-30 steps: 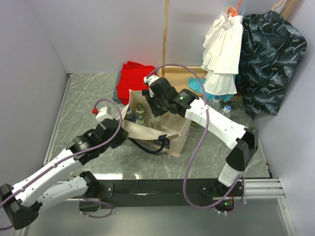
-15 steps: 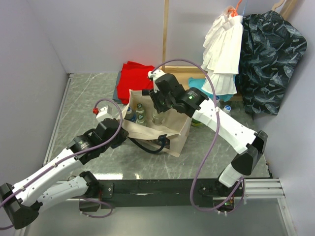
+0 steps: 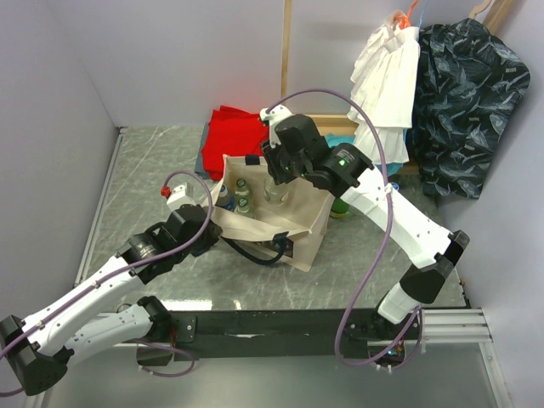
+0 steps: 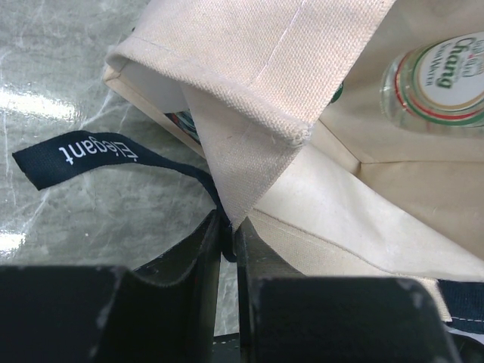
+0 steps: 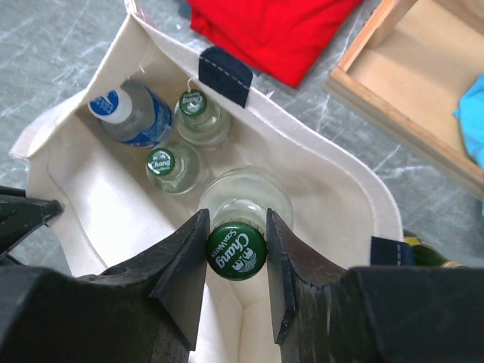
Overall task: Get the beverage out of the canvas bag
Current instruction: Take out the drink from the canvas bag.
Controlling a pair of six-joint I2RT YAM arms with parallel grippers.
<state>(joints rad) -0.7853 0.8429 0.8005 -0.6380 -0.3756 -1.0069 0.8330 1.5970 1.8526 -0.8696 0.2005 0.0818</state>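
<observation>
The right arm arches from its base, elbow high, with the wrist pitched down over the bag [image 3: 310, 231]. The right gripper [image 5: 236, 249] has its jaws clamped on the neck of 1 green-capped bottle [image 5: 243, 195], the cap showing between them. The bottle body hangs straight below the jaws, inside the open bag mouth. Beyond the jaws, lower in the bag, stand 2 more green-capped bottles [image 5: 168, 162] and 1 blue-capped bottle [image 5: 125, 110]. The left arm lies low and stretched forward. The left gripper [image 4: 228, 234] has its jaws nearly together, pinching a fold of the bag rim beside a navy strap [image 4: 83, 151]. A red cloth [image 5: 265, 30] lies past the bag.
</observation>
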